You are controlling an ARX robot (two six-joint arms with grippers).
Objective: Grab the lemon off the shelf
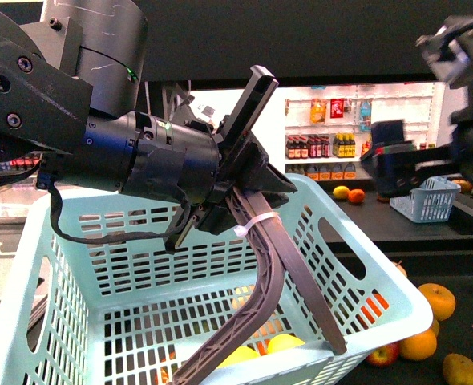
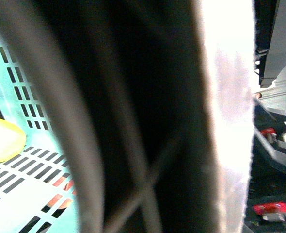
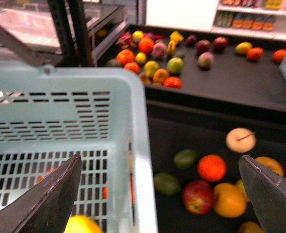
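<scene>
My left gripper [image 1: 220, 204] is shut on the grey basket handle [image 1: 272, 273] of a pale teal basket [image 1: 76, 265] and holds it up. Yellow oval fruits that look like lemons [image 1: 285, 343] lie in the basket's bottom; one shows in the left wrist view [image 2: 2, 140] and one in the right wrist view [image 3: 82, 225]. Another small lemon [image 1: 341, 192] lies on the shelf's upper black tray [image 3: 220, 82]. My right gripper [image 3: 159, 158] is open and empty, over the basket's right rim [image 3: 140, 160]. It is blurred in the front view [image 1: 397, 164].
The lower tray beside the basket holds oranges [image 3: 211, 167], a red apple [image 3: 197, 196], green fruits [image 3: 167, 183] and a pale round fruit with a stem [image 3: 240, 140]. The upper tray carries many mixed fruits [image 3: 152, 53] and a small pale blue basket [image 1: 429, 198]. A black perforated post [image 3: 60, 29] stands behind.
</scene>
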